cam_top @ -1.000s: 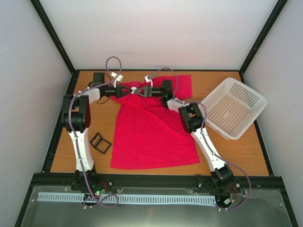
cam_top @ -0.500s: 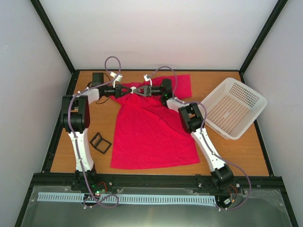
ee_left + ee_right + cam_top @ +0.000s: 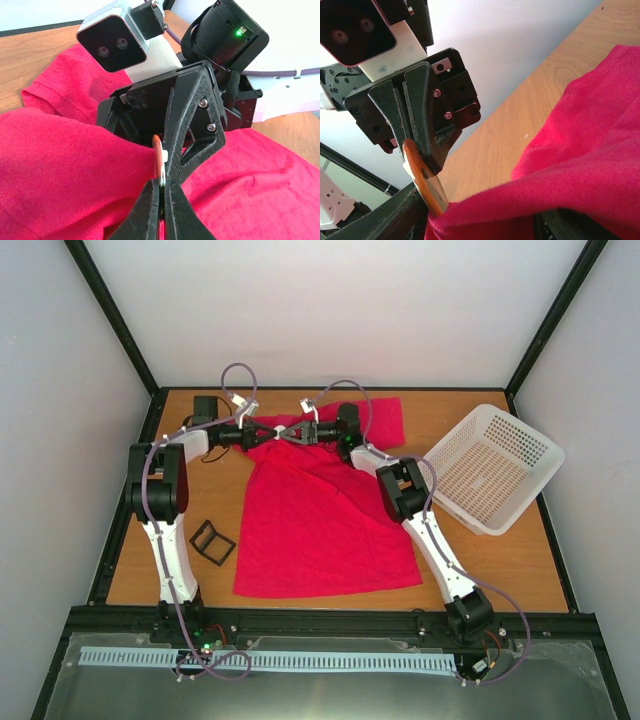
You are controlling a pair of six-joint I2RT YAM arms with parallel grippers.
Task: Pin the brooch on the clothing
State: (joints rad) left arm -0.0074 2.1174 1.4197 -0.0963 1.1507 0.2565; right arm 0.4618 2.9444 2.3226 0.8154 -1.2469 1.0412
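Looking down at a crimson T-shirt spread over the wooden table, hem toward 6 o'clock, collar end toward 12 and raised a bit off the wood. Both claws nose to nose right at that raised end, left gripper reaching in from 9 o'clock, right gripper from 3. Left one pinched tight on the brooch, a thin disc seen edge-on, orange-brown rim with a pale face, pressed up against the red fabric and just beside one black finger of the right claw. Right one with a wad of shirt filling the gap between its fingers; honestly can't tell if actually clamped on it or just sitting around it. White perforated basket tilted over at 3 o'clock, off the shirt. Small black frame-like case on the wood at 8 o'clock, just beside the shirt's edge.
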